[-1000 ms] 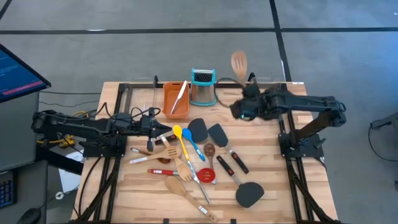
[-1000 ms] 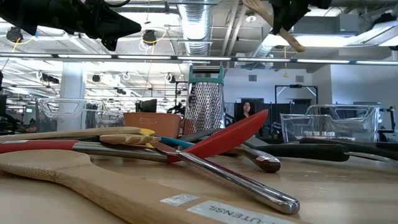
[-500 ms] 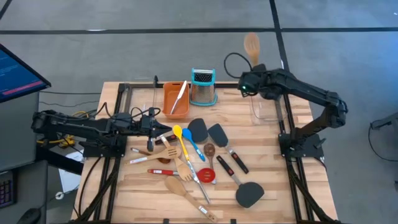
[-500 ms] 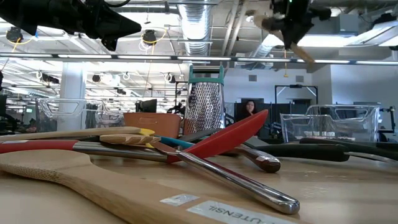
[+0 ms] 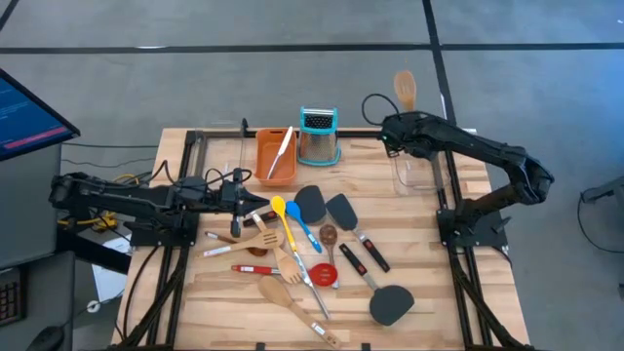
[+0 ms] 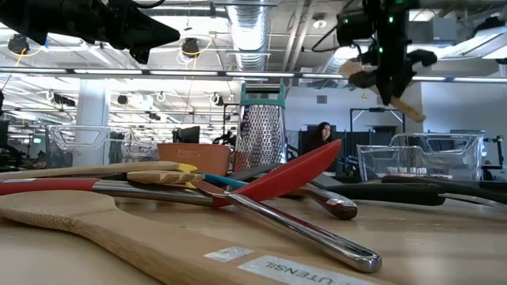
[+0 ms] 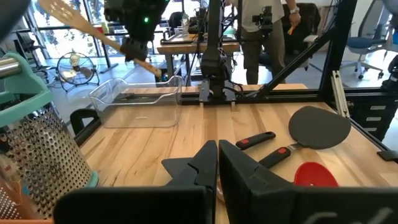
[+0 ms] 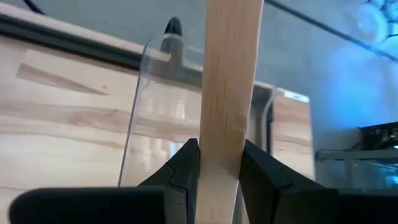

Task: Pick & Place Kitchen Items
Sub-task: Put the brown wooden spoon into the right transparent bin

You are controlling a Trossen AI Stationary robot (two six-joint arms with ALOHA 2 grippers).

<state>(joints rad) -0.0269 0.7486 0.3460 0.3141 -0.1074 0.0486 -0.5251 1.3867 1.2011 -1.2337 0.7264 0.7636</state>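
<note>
My right gripper [image 5: 392, 129] hangs in the air over the table's far right corner, shut on a wooden spoon [image 5: 404, 89]. The spoon's bowl [image 7: 62, 12] reaches past the far edge. Under it a clear plastic bin [image 5: 419, 172] sits on the table. Several long-handled utensils lie in a heap at mid-table, among them a yellow spoon [image 5: 281, 210], a red spoon [image 5: 325, 275] and a black turner [image 5: 390, 304]. At the left, my left gripper [image 5: 261, 202] stays shut and level above the table, holding nothing [image 7: 217, 158]. My right gripper pinches the wooden spoon's handle [image 8: 222, 149] between its two fingers, nearer the handle's free end [image 6: 409, 108] than the bowl. The fingers slant down from above and lie across the handle. The spoon is lifted clear and tilted, bowl end higher and toward the far edge.
An orange tray [image 5: 263, 161] with a pale utensil in it and a steel grater with a teal top [image 5: 318, 136] stand at the far middle. A person [image 7: 264, 31] stands in the room behind the table. Bare wood lies between the heap and the bin.
My right gripper has carried the wooden spoon toward the table's far right corner and then down, to above the clear bin. It has tipped further downward on the way and stayed shut on the handle. The spoon has swung with it.
</note>
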